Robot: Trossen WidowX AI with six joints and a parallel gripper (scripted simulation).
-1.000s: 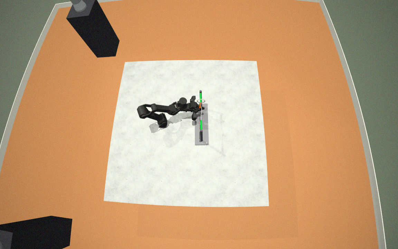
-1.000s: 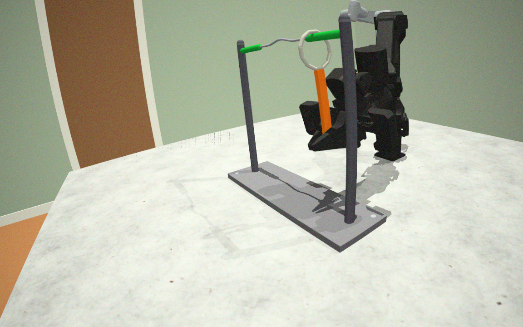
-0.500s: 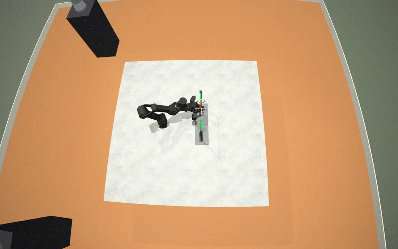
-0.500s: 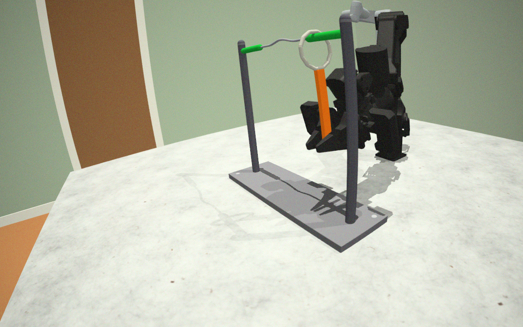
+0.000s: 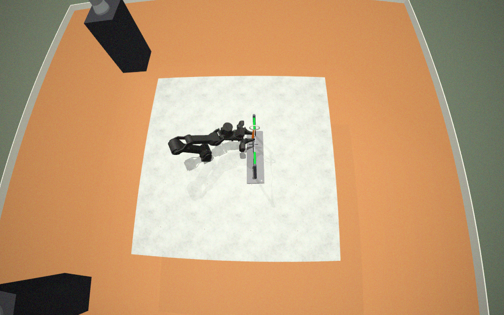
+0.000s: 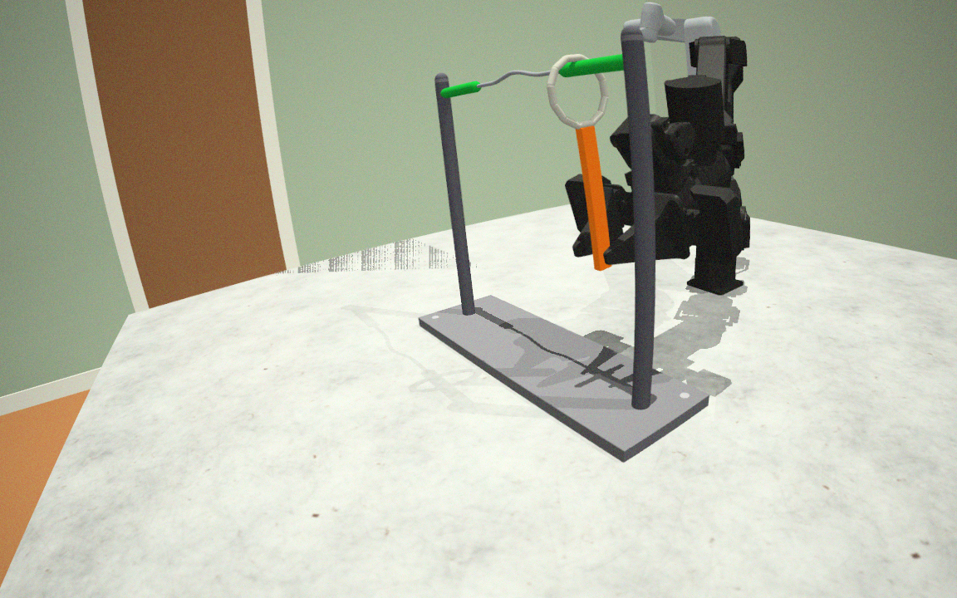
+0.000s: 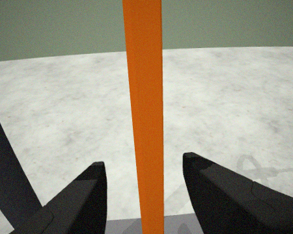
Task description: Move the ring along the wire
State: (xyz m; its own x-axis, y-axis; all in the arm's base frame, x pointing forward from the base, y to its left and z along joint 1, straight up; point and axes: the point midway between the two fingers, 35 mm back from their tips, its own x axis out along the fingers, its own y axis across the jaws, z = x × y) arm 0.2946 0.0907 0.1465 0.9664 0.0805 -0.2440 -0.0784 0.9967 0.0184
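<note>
The pale ring (image 5: 250,127) (image 6: 552,92) hangs around the wire at the near green part (image 5: 253,120) (image 6: 615,63), close to its inner end where the thin grey wire (image 6: 515,71) begins. Its orange handle (image 5: 253,134) (image 6: 593,197) (image 7: 148,114) points down, slightly slanted. My gripper (image 5: 253,136) (image 6: 594,253) (image 7: 144,166) is partly open around the handle's lower part. In the wrist view a gap shows on each side of the handle. The other green part (image 5: 254,158) (image 6: 459,90) is at the far post (image 6: 454,193).
The near post (image 6: 640,223) stands close beside my gripper and partly hides the arm in the exterior view. Both posts rise from the grey base plate (image 5: 259,172) (image 6: 620,438) on the marbled table top (image 5: 207,227). A dark post edge shows at the left of the wrist view.
</note>
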